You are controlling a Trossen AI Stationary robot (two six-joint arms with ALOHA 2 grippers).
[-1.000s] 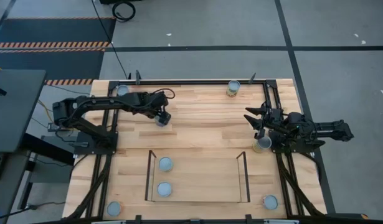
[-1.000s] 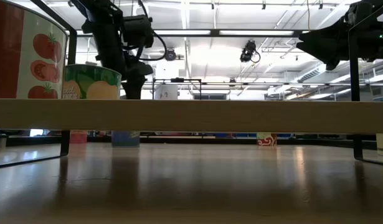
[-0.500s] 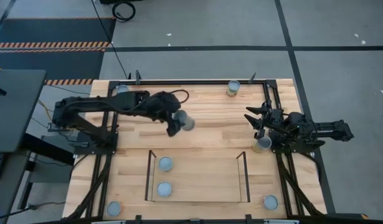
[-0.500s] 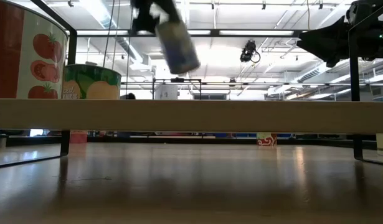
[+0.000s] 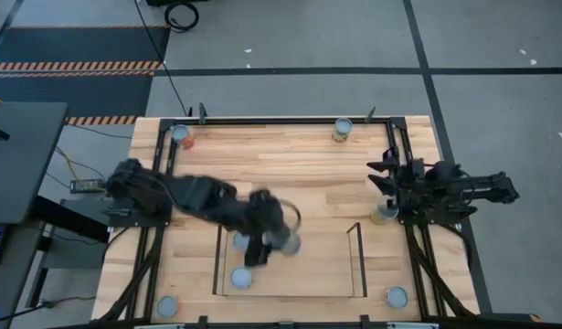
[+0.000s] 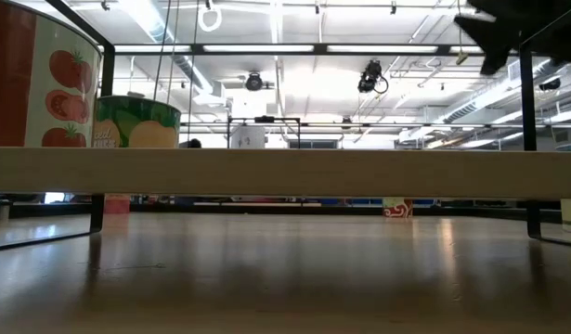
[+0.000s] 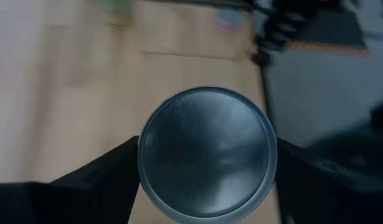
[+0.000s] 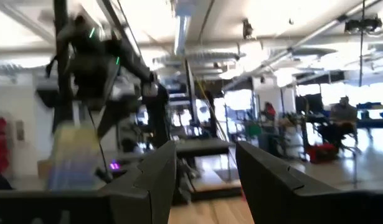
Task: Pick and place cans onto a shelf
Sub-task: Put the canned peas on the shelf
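My left gripper [image 5: 273, 239] hangs over the left part of the shelf [image 5: 326, 265], shut on a can [image 5: 283, 241]. That can's round grey end [image 7: 207, 152] fills the left wrist view. Two cans stand on the shelf board: one [image 5: 241, 277] near its front, one [image 5: 238, 241] partly hidden under my left arm. The low view shows them as a tomato-label can [image 6: 34, 83] and a green-and-yellow can [image 6: 136, 121]. My right gripper [image 5: 381, 174] waits open at the table's right side, above another can [image 5: 384, 213]; nothing is between its fingers [image 8: 160, 180]. My left gripper pinches the can by its side wall [image 7: 141, 168], one finger [image 7: 110, 177] on each of two opposite sides. The fingers slant down from the table's left. The can is lifted clear above the shelf, its round end turned toward the wrist camera.
Loose cans stand at the far left corner [image 5: 181, 134], at the far edge [image 5: 343, 128], at the near right [image 5: 397, 296] and the near left [image 5: 167, 305]. Dark metal uprights [image 5: 357, 239] close the shelf's short ends. The shelf's right half is bare wood.
My left gripper has lifted a can off the table's far-left part and carried it up, toward the near edge and rightward, until it is over the shelf; the wrist rolled and the can tipped on the way. My right gripper has risen a little and tipped upward.
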